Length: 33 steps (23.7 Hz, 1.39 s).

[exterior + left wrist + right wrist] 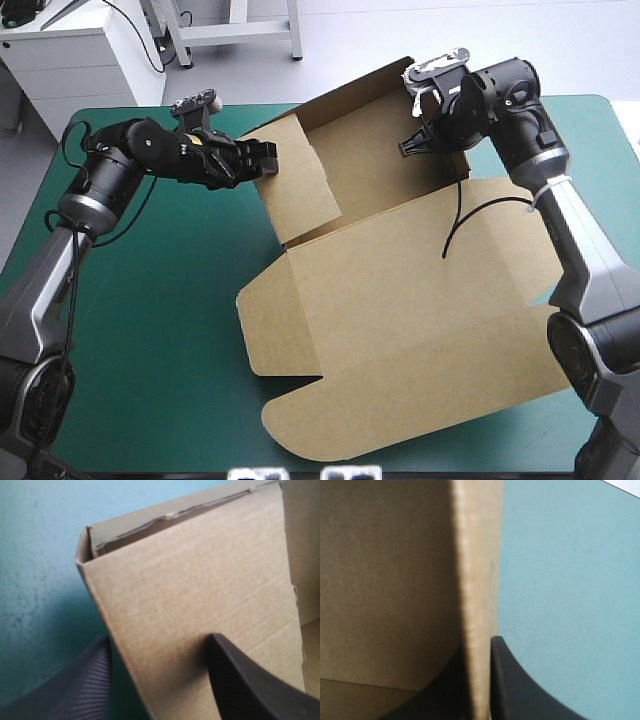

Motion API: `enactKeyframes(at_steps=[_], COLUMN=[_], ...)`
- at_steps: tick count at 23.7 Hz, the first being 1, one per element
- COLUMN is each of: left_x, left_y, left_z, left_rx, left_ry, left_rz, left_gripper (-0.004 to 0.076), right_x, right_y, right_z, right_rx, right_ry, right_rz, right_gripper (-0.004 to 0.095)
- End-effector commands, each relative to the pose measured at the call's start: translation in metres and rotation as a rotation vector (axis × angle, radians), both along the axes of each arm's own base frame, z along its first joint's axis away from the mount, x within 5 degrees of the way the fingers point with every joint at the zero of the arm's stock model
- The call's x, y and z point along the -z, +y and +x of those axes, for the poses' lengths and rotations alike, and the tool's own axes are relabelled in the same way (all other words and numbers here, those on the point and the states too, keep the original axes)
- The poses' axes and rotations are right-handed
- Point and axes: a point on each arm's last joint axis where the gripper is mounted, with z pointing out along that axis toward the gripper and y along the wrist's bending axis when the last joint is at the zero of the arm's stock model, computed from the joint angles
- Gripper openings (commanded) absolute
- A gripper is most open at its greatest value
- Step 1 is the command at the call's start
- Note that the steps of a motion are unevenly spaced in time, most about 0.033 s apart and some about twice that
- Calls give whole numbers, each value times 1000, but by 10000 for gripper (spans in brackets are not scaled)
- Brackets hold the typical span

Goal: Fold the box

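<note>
The brown box (400, 320) lies on the teal-green cover, its far part raised into walls and its wide lid flat toward the front edge. My left gripper (262, 157) is at the box's left wall. In the left wrist view its black fingers (159, 638) stand apart, one on each side of that wall (200, 580). My right gripper (415, 143) reaches down onto the right wall at the far side. In the right wrist view its fingers (479, 645) are all but shut, pinching the wall's edge (475, 555) between them.
The box covers most of the table's middle and right. Its front flap (330, 415) ends near the table's front edge. The teal-green cover (150, 330) shows bare to the left of the box.
</note>
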Motion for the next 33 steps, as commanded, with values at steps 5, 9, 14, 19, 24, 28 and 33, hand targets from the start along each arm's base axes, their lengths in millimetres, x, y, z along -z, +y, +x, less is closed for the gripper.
enactKeyframes(at_steps=[5,9,14,19,24,28,33], left_x=[-8,-7,-11,-15,-7,0,0], left_y=[-11,-11,-15,-18,-23,-23,-23], left_z=[-3,-5,-3,1,3,5,7], left_rx=[13,22,-61,-81,-64,-75,-86], left_ry=[-60,-34,-1,-43,-69,-81,-105], left_rz=[55,61,-80,-157,-231,-240,-242], left_gripper=[403,517,572,568,568,567,378], right_x=[-47,-57,-57,-57,-59,-59,-63], right_y=[17,15,15,16,18,18,25], right_z=[-26,-28,-28,-28,-27,-27,-28], right_rx=[-82,-79,-79,-81,-89,-90,-121], right_ry=[-157,-192,-192,-194,-220,-219,-226], right_rz=[210,206,206,213,240,241,330], right_gripper=[-14,-14,-14,-14,-14,-14,-14])
